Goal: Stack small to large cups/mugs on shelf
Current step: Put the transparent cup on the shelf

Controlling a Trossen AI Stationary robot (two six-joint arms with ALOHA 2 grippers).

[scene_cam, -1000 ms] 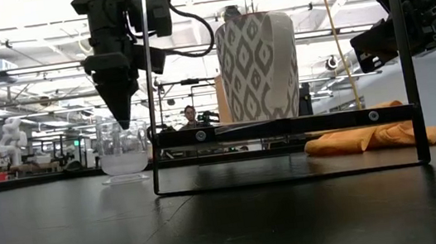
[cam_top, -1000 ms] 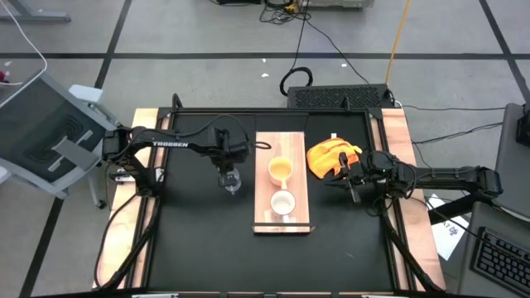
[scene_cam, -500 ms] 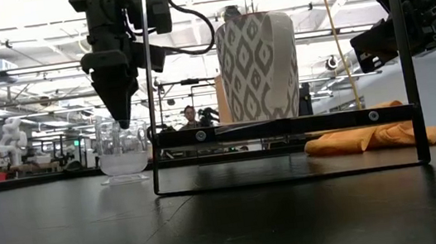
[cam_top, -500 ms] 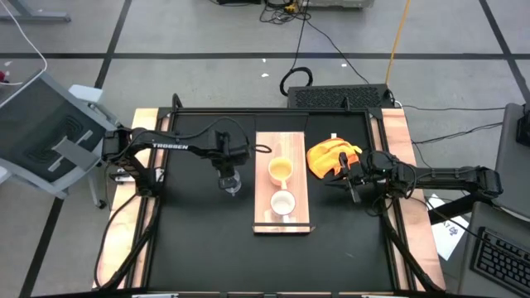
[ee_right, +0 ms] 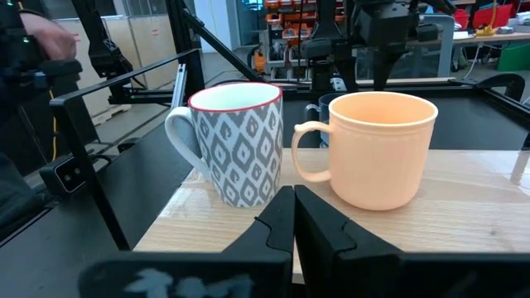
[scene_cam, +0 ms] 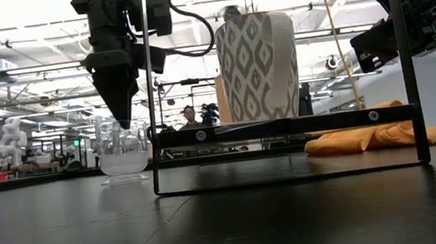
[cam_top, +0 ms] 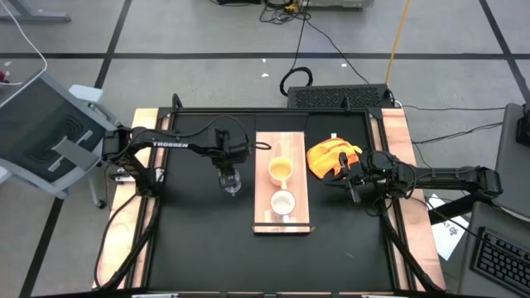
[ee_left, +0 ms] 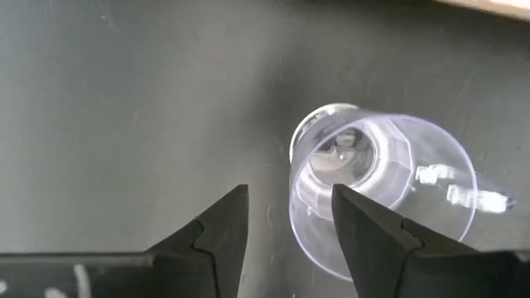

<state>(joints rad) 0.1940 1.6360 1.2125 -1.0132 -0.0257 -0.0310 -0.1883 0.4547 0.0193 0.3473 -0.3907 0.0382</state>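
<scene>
We see the left gripper (cam_top: 228, 168) poised above the clear glass cup (cam_top: 231, 184), its fingers (ee_left: 217, 234) parted with a moderate gap and holding nothing. The cup stands upright on the black table (cam_top: 199, 240), at nine o'clock from the wooden shelf (cam_top: 265, 217). On the shelf, the orange-yellow mug (cam_top: 280, 170) sits at twelve o'clock from the patterned white mug (cam_top: 282, 202). The right gripper (cam_top: 354, 185) waits closed and empty beside the orange cloth (cam_top: 330, 156), at three o'clock from the shelf.

An orange-yellow cloth (cam_top: 333, 156) lies crumpled on my black counter (cam_top: 199, 240), near its far right corner. Beyond the counter, a black keyboard (cam_top: 334, 97) rests on a dark desk, cables (cam_top: 300, 33) trailing away from it.
</scene>
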